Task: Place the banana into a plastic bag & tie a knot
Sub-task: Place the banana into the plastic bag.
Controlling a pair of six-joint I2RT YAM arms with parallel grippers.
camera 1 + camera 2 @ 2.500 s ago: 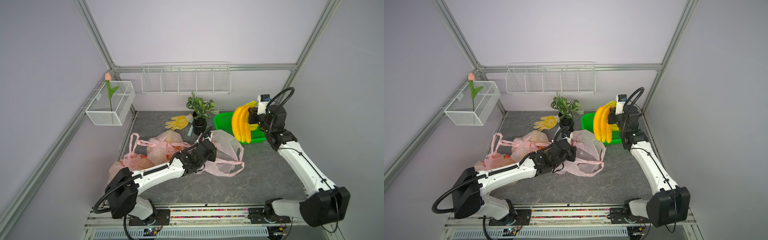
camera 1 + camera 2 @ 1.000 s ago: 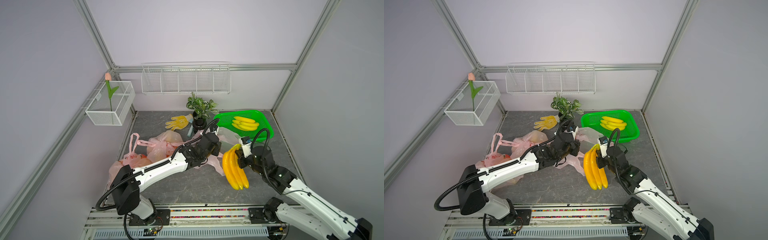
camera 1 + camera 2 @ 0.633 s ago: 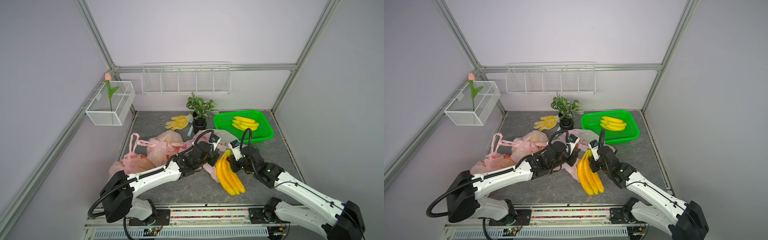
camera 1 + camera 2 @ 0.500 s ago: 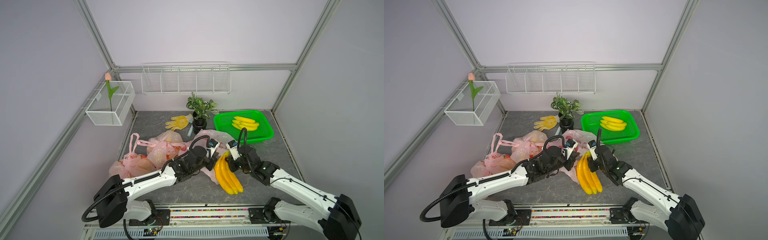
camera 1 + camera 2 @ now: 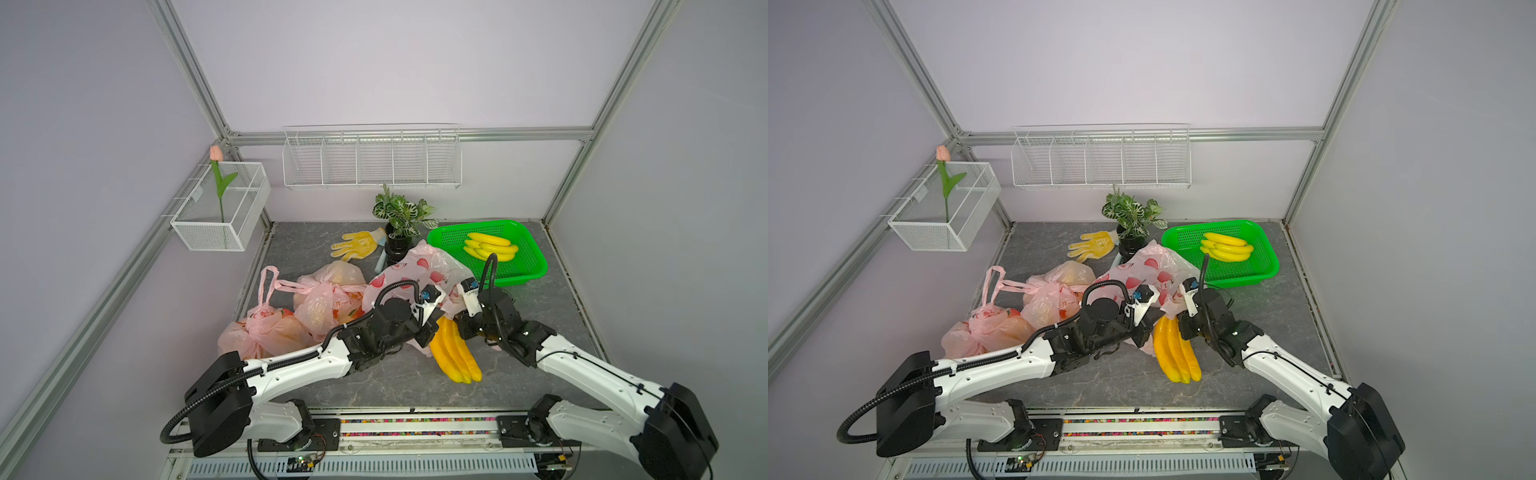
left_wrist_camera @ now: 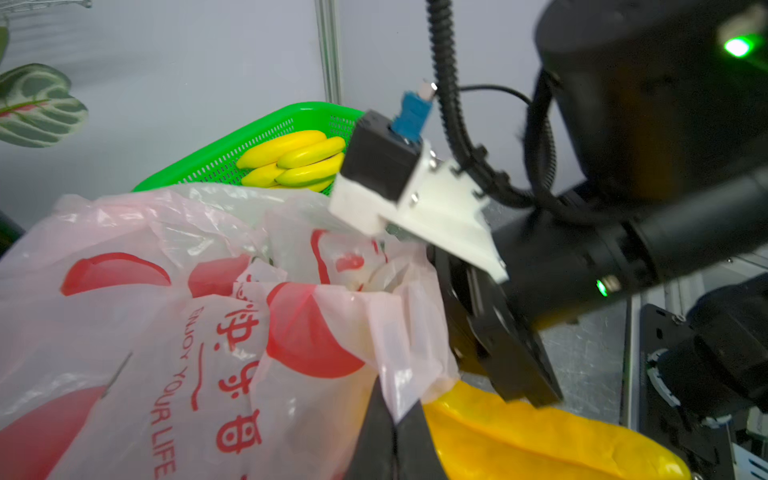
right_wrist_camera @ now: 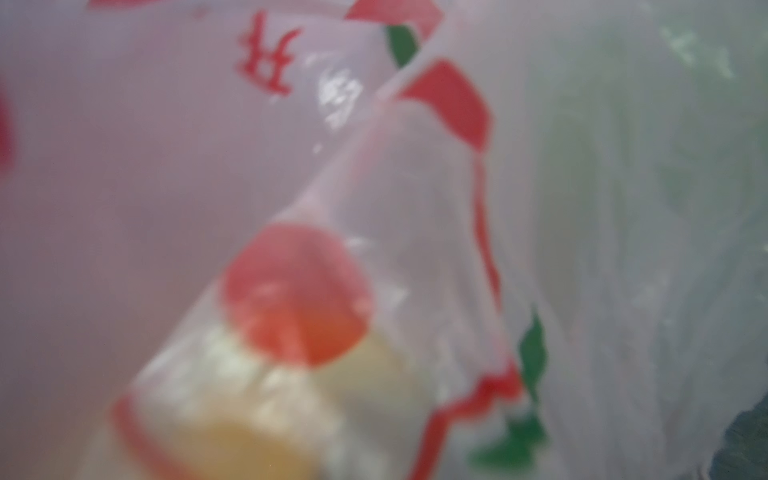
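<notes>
**Figure. Banana bunch presented at the bag mouth; both top views and both wrist views.**

At far left, two knotted bags lie on the tabletop, apart from the work.

The left tool is fully closed. In the left wrist view its fingertips pinch a fold of the plastic bag at the rim, holding that edge up. The bag's body spreads away from the tool toward the back wall.

Just beside the pinch lies the banana bunch. Its stem end sits at the bag's rim, and its long axis runs from there toward the front rail, so the free tips point away from the bag. The stem end is under the bag's film; the rest of the bunch is outside the bag. Whether its tips rest on the tabletop cannot be told.

The right tool is closed nearly all the way on the stem end of the bunch and is the nearer tool to the fruit. Its wrist view shows only blurred bag film at close range.

At far right, a green basket holds a second bunch.

Judgement: the opening lies at the stem, toward the back wall. Entry would therefore be stem first, or the tips would have to swing round toward the held rim.
</notes>
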